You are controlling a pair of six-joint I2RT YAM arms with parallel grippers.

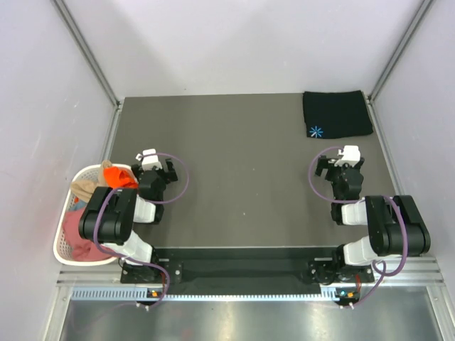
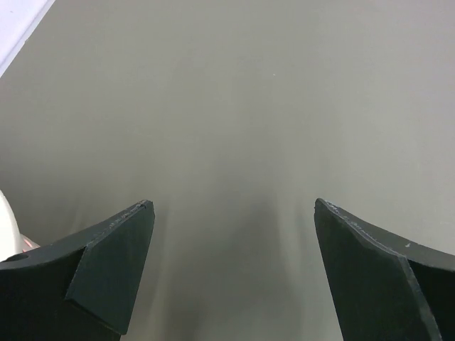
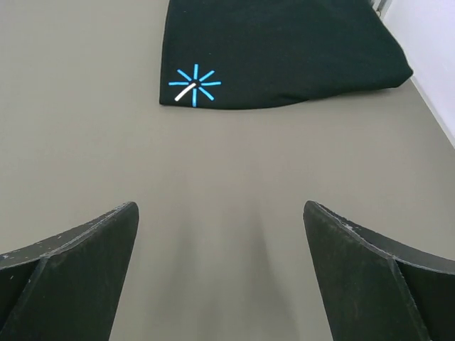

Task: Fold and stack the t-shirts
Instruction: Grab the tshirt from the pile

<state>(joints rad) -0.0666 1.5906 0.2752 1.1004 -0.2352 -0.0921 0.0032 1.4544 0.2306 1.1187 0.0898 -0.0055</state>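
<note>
Left gripper (image 2: 233,206) and right gripper (image 3: 220,206) jaws wide apart, folded black t-shirt (image 3: 284,50) ahead of right, far edge cropped.

The grey table (image 1: 242,142) bears a folded black t-shirt (image 1: 336,114) (far-right corner).

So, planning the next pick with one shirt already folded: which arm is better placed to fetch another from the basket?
Left. The left hand hangs open beside the basket holding the orange shirt; the right hand, also open, is across the table near the folded black shirt.
</note>
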